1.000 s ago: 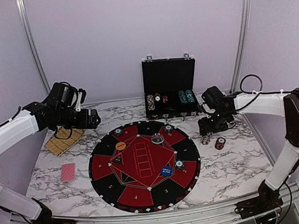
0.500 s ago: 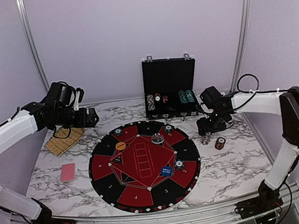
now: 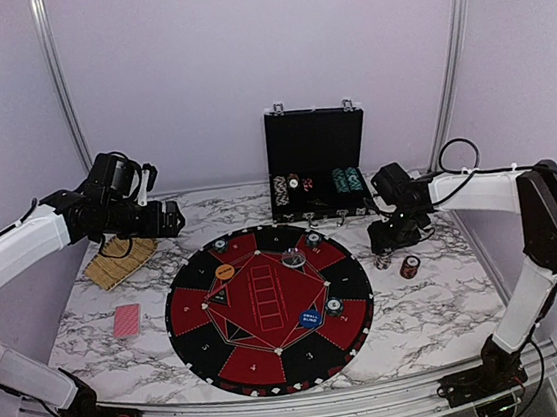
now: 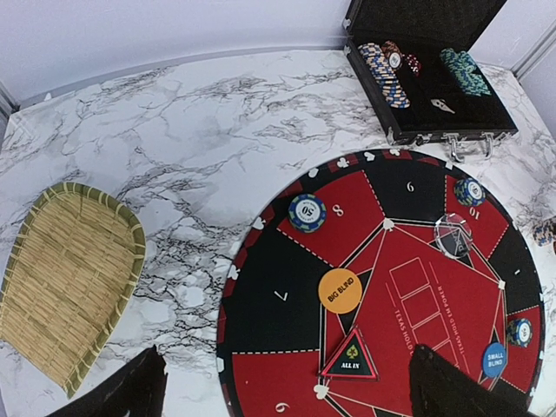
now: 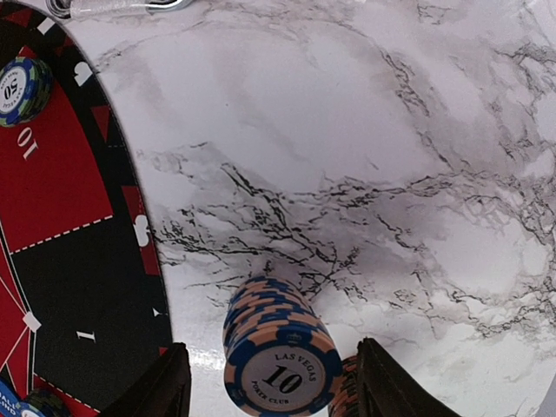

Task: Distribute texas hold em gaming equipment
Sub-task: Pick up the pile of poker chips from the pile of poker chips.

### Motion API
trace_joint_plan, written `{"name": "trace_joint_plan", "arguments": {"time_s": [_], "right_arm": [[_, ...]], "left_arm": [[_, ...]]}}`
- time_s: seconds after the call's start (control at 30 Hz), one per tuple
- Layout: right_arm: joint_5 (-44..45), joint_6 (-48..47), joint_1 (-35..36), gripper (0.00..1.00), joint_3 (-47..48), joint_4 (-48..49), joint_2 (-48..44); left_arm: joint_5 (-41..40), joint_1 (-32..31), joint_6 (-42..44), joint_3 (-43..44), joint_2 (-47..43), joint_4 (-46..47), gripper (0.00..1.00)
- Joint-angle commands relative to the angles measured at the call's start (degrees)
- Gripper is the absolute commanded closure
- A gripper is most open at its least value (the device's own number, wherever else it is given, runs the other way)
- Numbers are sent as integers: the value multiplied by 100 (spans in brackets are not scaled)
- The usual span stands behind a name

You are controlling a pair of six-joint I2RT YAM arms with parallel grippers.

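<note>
As the right end effector [image 5: 274, 369] sank around the chip stack [image 5: 276, 334], we saw its jaws narrow, still open.

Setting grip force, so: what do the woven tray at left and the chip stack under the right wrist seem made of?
Woven tray: looks like bamboo or straw, matte, from its tan parallel strands and greenish bound rim. Chip stack: probably plastic or clay composite, smooth, with striped edges and printed label.

LAS VEGAS POKER CLUB 10 on chip stack [image 5: 278, 360]; BIG BLIND on orange disc [image 4: 340, 290].
</note>
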Motion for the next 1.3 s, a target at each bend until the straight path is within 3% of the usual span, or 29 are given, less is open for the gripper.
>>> {"name": "trace_joint_plan", "arguments": {"time_s": [0.0, 0.23, 0.73, 1.27], "right_arm": [[124, -37, -74, 37, 232, -29, 141], [154, -27, -70, 41, 224, 6, 249], [106, -20, -70, 65, 325, -58, 249], [88, -101, 115, 68, 1111, -387, 292]], "left_arm": [[84, 31, 16, -70, -120, 115, 1], [111, 33, 15, -71, -104, 111, 1], [154, 31, 9, -71, -93, 110, 1], [159, 37, 11, -67, -110, 112, 1]]}}
